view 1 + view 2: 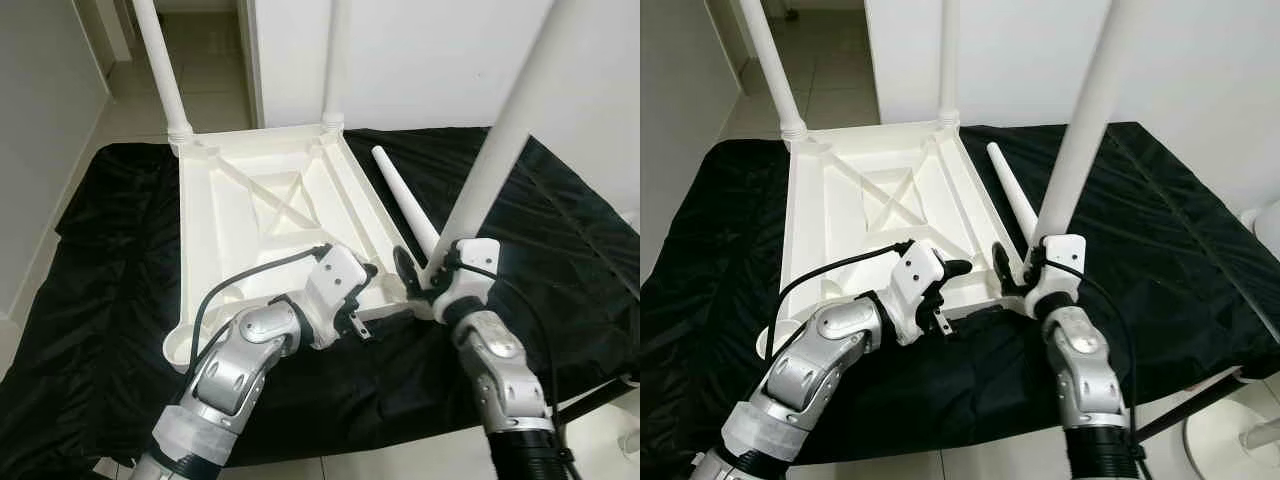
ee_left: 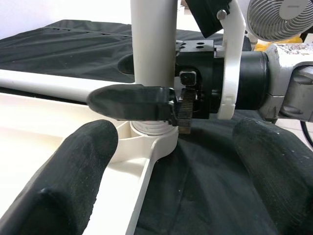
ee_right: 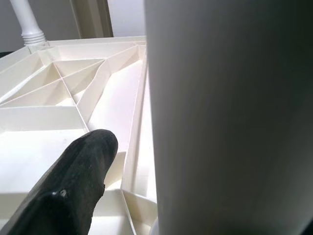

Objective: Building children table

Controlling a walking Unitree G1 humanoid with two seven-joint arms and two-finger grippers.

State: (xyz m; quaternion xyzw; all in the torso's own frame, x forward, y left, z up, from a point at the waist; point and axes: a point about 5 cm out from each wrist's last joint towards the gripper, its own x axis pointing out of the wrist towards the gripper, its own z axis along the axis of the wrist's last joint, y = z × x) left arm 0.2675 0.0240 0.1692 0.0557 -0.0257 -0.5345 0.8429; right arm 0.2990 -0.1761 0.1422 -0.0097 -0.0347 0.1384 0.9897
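The white plastic table top [image 1: 250, 210] lies upside down on a black cloth. Two white legs [image 1: 160, 60] stand upright in its far corners. My right gripper [image 1: 428, 275] is open around a third leg [image 1: 490, 170], which stands upright in the socket [image 2: 151, 139] at the near right corner. In the right wrist view that leg [image 3: 230, 117] is large beside one black finger [image 3: 78, 181]. A fourth leg [image 1: 405, 200] lies loose on the cloth, right of the top. My left gripper [image 1: 368, 298] is open at the near edge, just left of that socket, holding nothing.
The black cloth [image 1: 110, 260] covers a low surface and hangs over its near edge. Tiled floor and a doorway [image 1: 200, 60] lie at the far left, a white wall [image 1: 430, 60] behind. A fan [image 2: 279, 17] stands off to the right.
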